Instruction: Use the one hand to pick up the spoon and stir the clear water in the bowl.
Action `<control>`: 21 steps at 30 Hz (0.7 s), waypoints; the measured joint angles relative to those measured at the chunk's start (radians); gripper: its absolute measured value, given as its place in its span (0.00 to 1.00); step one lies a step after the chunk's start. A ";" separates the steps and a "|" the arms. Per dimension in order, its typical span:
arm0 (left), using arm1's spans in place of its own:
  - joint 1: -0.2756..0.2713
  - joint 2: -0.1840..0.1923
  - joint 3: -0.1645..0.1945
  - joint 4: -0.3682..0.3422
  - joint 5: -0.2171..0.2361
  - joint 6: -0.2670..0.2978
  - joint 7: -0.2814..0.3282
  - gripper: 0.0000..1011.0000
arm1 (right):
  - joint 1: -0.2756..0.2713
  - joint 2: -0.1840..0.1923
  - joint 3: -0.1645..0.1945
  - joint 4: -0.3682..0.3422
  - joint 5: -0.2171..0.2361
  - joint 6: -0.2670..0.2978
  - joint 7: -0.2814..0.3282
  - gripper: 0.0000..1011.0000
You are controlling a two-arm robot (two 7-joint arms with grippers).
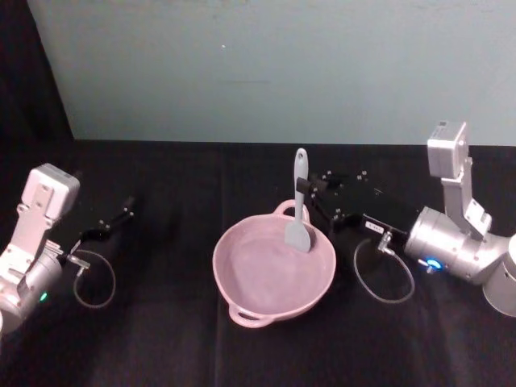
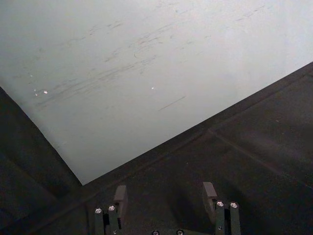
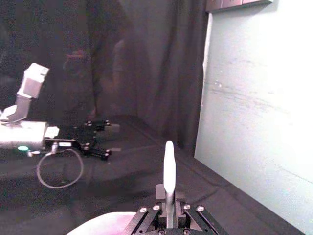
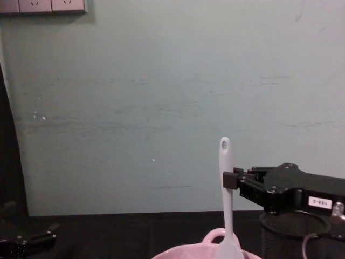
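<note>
The pale pink bowl (image 1: 234,274) sits mid-table on the black cloth, one loop handle toward me and one away. The white spoon (image 1: 300,197) stands nearly upright, its flat head down inside the bowl's far side. My right gripper (image 1: 304,187) reaches in from the right and is shut on the spoon's handle partway up. In the chest view the spoon (image 4: 225,199) rises past the right gripper (image 4: 233,179) above the bowl's rim (image 4: 211,237). The right wrist view shows the handle (image 3: 169,166) clamped between the fingers. My left gripper (image 1: 121,216) rests open at the table's left.
A black wire-mesh cup (image 4: 288,232) stands just right of the bowl, under the right arm. Cable loops hang from both wrists. A pale wall (image 1: 266,72) closes off the back of the table. Black cloth lies bare in front of and left of the bowl.
</note>
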 joint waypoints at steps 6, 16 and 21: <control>0.000 0.000 0.000 0.000 0.000 0.000 0.000 0.99 | -0.047 0.019 0.002 -0.072 0.004 0.004 0.001 0.11; 0.000 0.000 0.000 0.000 0.000 0.000 0.000 0.99 | -0.055 -0.031 -0.057 -0.082 0.009 -0.007 0.038 0.11; 0.000 0.000 0.000 0.000 0.000 0.000 0.000 0.99 | -0.015 -0.079 -0.076 -0.013 0.010 -0.022 0.051 0.11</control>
